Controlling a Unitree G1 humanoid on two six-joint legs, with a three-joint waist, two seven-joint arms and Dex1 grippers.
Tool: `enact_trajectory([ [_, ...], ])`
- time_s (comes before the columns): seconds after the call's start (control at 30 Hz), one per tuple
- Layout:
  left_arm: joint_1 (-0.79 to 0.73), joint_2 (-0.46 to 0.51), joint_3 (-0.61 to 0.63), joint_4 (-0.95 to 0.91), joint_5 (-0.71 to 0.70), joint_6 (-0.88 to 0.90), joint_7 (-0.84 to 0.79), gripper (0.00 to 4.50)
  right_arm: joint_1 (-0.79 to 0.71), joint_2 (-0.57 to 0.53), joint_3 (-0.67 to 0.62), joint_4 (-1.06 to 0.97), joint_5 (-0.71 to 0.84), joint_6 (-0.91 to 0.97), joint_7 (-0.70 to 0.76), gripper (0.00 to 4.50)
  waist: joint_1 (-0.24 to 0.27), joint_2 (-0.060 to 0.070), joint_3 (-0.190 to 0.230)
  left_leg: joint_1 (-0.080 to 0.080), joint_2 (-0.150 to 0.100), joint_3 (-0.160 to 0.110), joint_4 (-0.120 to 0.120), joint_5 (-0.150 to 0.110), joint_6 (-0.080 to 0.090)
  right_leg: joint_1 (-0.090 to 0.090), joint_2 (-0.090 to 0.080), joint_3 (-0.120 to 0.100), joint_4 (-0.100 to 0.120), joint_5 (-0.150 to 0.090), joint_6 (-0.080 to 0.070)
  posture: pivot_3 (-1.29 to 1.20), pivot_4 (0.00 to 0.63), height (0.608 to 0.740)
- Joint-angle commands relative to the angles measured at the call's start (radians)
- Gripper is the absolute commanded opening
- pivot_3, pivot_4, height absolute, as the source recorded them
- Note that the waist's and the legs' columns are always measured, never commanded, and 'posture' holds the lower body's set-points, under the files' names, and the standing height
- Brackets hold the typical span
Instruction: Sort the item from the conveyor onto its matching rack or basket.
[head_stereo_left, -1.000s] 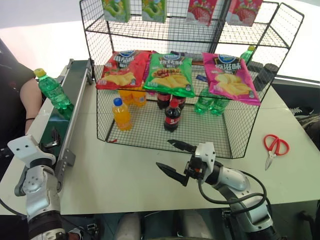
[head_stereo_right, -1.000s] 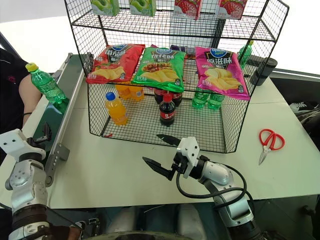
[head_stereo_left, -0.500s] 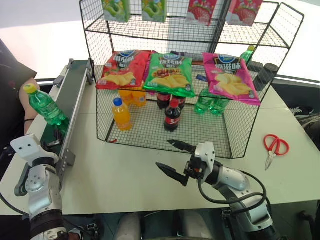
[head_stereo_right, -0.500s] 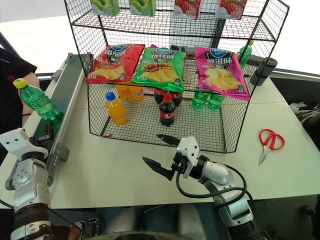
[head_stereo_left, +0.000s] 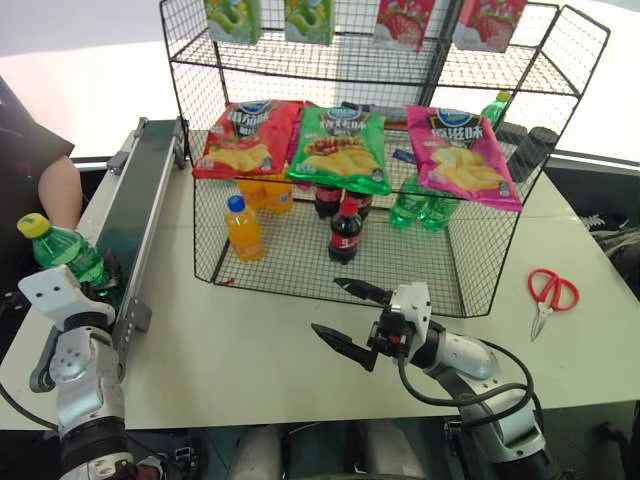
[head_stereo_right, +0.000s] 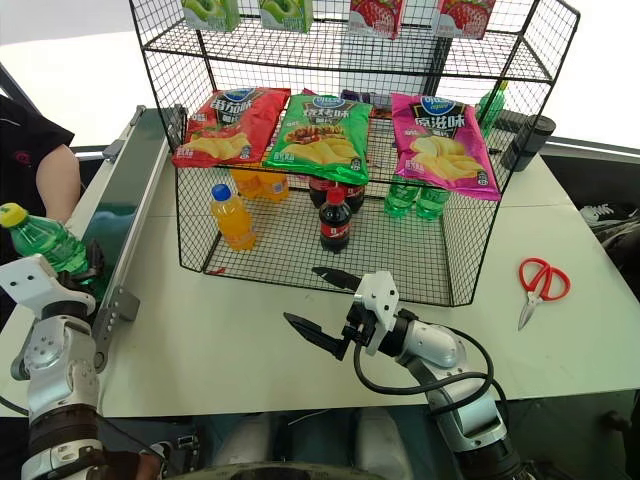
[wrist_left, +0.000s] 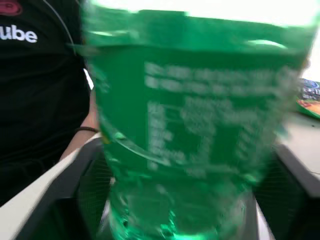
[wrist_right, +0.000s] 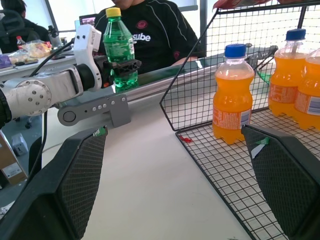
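The item, a green soda bottle (head_stereo_left: 58, 252) with a yellow cap, stands upright at the near end of the conveyor (head_stereo_left: 140, 200). My left gripper (wrist_right: 123, 68) is just starting to close on the bottle's lower body, and its green label (wrist_left: 190, 125) sits very close in the left wrist view. My right gripper (head_stereo_left: 324, 305) hangs open and empty over the table, just in front of the black wire rack's bottom tier (head_stereo_left: 400, 270).
In the bottom tier stand an orange-drink bottle (head_stereo_left: 243, 228), a cola bottle (head_stereo_left: 344, 230) and green bottles (head_stereo_left: 420, 205). Chip bags (head_stereo_left: 338, 148) hang on its front. Red scissors (head_stereo_left: 550, 290) lie at the right. A person in black (head_stereo_left: 30, 170) sits beyond the belt.
The green bottle rode down the belt toward its near end, and my left gripper has begun to close on it. The right arm has stayed still.
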Motion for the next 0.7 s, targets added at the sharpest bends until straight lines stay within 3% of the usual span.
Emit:
enact_trajectory([
  [0.03, -0.010, 0.014, 0.005, -0.020, 0.006, -0.022, -0.001, 2.77, -0.012, 0.007, -0.005, -0.024, 0.019, -0.002, 0.003, 4.50, 0.000, 0.000, 0.000, 0.000, 0.000, 0.000, 0.000, 0.000, 0.000, 0.000, 0.000, 0.000, 0.000, 0.000, 0.000, 0.00, 0.150, 0.740],
  [0.23, -0.010, 0.062, -0.001, -0.100, -0.024, -0.022, -0.082, 2.77, -0.032, 0.006, -0.027, -0.025, 0.011, 0.001, -0.020, 4.50, -0.002, -0.001, 0.000, -0.001, -0.001, 0.000, 0.000, 0.000, 0.000, 0.000, -0.001, 0.000, 0.000, 0.000, 0.000, 0.00, 0.150, 0.740],
  [0.43, 0.023, 0.129, -0.090, -0.323, -0.134, 0.061, -0.308, 2.77, -0.058, -0.038, -0.070, -0.041, 0.033, 0.038, -0.020, 4.50, -0.003, -0.005, 0.000, -0.012, -0.003, 0.000, 0.001, 0.000, -0.001, -0.009, -0.004, -0.001, -0.001, 0.000, 0.000, 0.00, 0.150, 0.740],
  [0.53, 0.054, 0.146, -0.144, -0.434, -0.231, 0.143, -0.427, 2.77, -0.074, -0.055, -0.084, -0.058, 0.042, 0.068, -0.021, 4.50, -0.005, -0.005, 0.001, -0.012, -0.004, 0.000, 0.001, 0.000, 0.000, -0.009, -0.005, -0.001, -0.002, 0.000, 0.000, 0.00, 0.150, 0.740],
  [0.7, 0.113, 0.177, -0.274, -0.553, -0.264, 0.239, -0.574, 2.77, -0.094, -0.061, -0.093, -0.085, 0.050, 0.105, -0.031, 4.50, -0.010, -0.002, 0.002, -0.012, -0.004, 0.000, 0.001, 0.000, 0.000, -0.009, -0.004, -0.001, -0.001, 0.000, 0.000, 0.00, 0.150, 0.740],
])
